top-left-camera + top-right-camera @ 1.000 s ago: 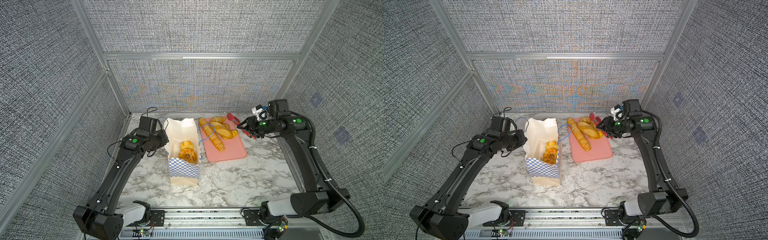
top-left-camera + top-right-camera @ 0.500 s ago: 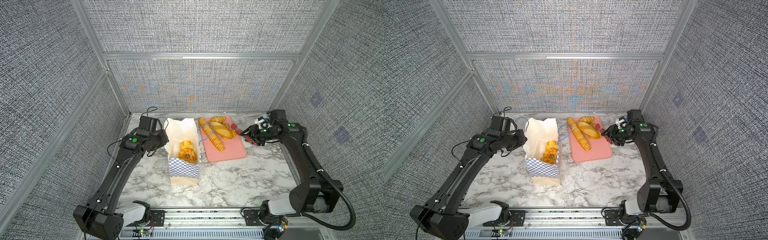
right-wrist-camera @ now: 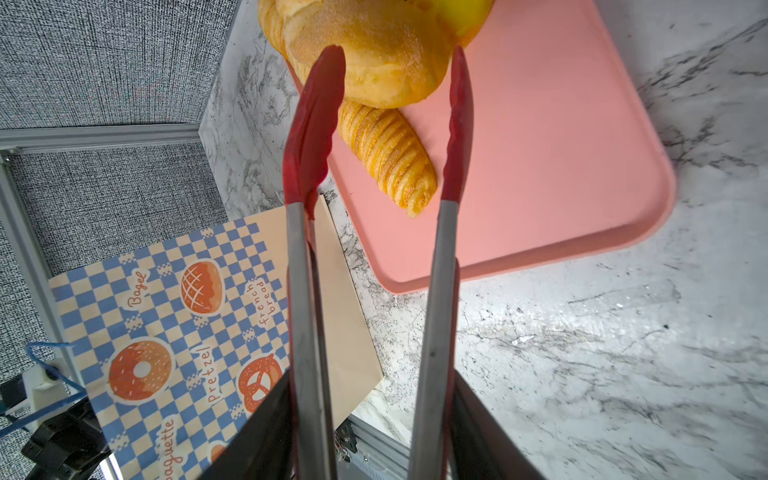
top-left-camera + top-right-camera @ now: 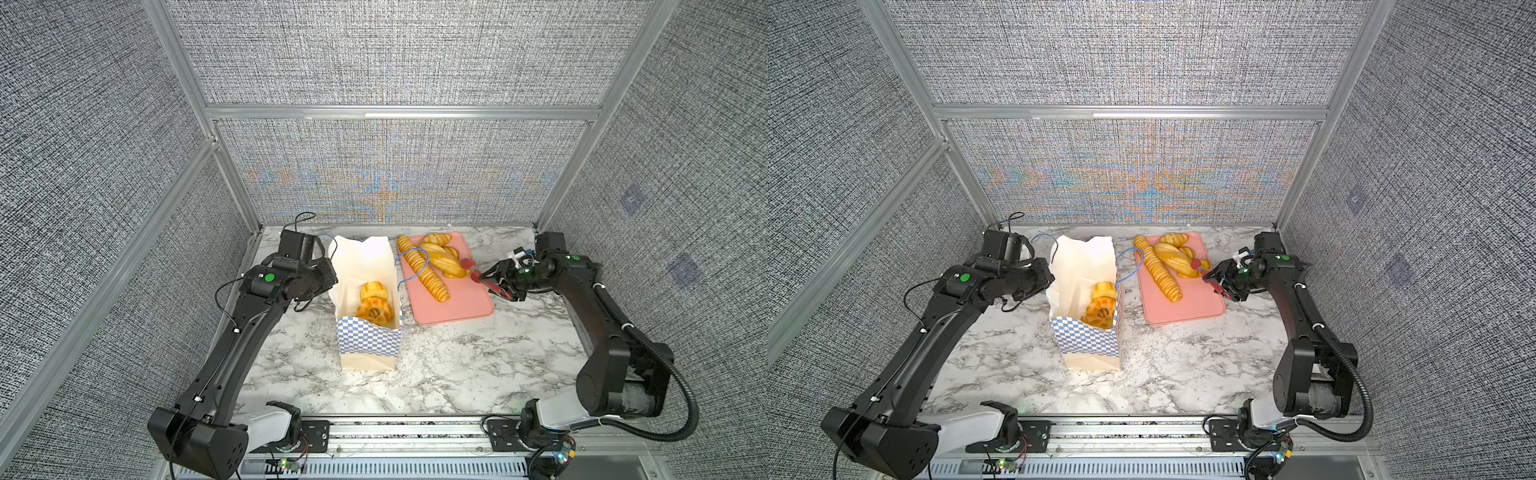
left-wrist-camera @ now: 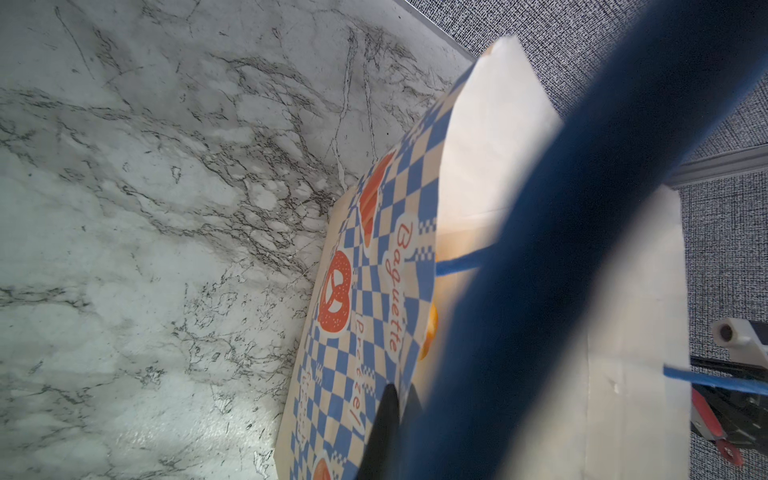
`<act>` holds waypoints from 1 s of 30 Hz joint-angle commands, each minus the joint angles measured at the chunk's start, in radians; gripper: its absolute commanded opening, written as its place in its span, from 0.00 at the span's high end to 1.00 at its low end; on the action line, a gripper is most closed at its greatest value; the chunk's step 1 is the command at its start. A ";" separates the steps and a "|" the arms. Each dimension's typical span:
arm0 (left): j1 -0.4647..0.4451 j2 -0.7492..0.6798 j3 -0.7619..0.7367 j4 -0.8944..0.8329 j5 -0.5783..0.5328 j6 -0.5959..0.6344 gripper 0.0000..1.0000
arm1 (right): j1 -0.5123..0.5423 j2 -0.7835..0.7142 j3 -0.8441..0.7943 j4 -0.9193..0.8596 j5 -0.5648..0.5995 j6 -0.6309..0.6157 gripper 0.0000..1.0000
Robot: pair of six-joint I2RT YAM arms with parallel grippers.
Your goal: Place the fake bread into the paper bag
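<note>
At the tray's right edge, right end effector [image 4: 500,281] clamps the tongs [image 3: 316,124] by their steel arms. Red tips stand spread, one on each side of the oval loaf [image 3: 374,54]; can't tell if they touch it, no squeeze visible. Loaf lies on the tray [image 4: 465,307] touching the baguette [image 4: 422,270], with a smaller roll [image 4: 436,239] behind. Two buns [image 4: 374,305] sit in the bag [image 4: 365,349], which stands upright on the worktop [image 4: 457,365] just beside the tray. Left end effector [image 4: 328,279] is pressed together at the bag's left wall near the rim; can't tell whether paper is actually between the fingers.

Handling, my read:
- Loaf looks light, glossy, probably a bit squashy. Rounded top plus smooth tips means slip risk.
- Take it across the short axis at mid-length, tips low on the flanks, moderate squeeze.
- Baguette is long: grab near its centre or it will swing.
- Bag is thin paper, tall, easy to topple or crease; brace it during the drop.
</note>
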State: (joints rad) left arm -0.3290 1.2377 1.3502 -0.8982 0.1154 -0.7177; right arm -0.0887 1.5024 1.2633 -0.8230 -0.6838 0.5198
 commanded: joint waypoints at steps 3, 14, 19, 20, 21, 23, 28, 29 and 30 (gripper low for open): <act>0.002 0.005 0.013 -0.010 -0.002 0.011 1.00 | 0.000 0.021 -0.008 0.062 -0.049 -0.011 0.43; 0.002 0.010 0.024 -0.019 -0.008 0.012 1.00 | 0.001 0.075 -0.027 0.122 -0.085 -0.002 0.42; 0.002 0.014 0.026 -0.019 -0.010 0.011 1.00 | 0.000 0.088 -0.044 0.163 -0.099 0.015 0.41; 0.002 0.015 0.027 -0.019 -0.011 0.011 1.00 | 0.000 0.091 -0.048 0.172 -0.103 0.019 0.40; 0.002 0.016 0.029 -0.020 -0.010 0.011 1.00 | 0.000 0.096 -0.053 0.184 -0.106 0.026 0.40; 0.002 0.018 0.032 -0.021 -0.010 0.011 1.00 | 0.000 0.102 -0.064 0.208 -0.115 0.041 0.40; 0.002 0.026 0.043 -0.029 -0.010 0.014 1.00 | 0.000 0.116 -0.091 0.282 -0.134 0.082 0.40; 0.002 0.026 0.046 -0.032 -0.012 0.014 1.00 | 0.000 0.120 -0.095 0.294 -0.138 0.093 0.40; 0.002 0.027 0.048 -0.033 -0.013 0.015 1.00 | 0.000 0.124 -0.099 0.308 -0.142 0.098 0.40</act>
State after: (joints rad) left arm -0.3283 1.2621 1.3869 -0.9241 0.1123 -0.7132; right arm -0.0887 1.6211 1.1702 -0.5880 -0.7940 0.5827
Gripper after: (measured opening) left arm 0.048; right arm 0.600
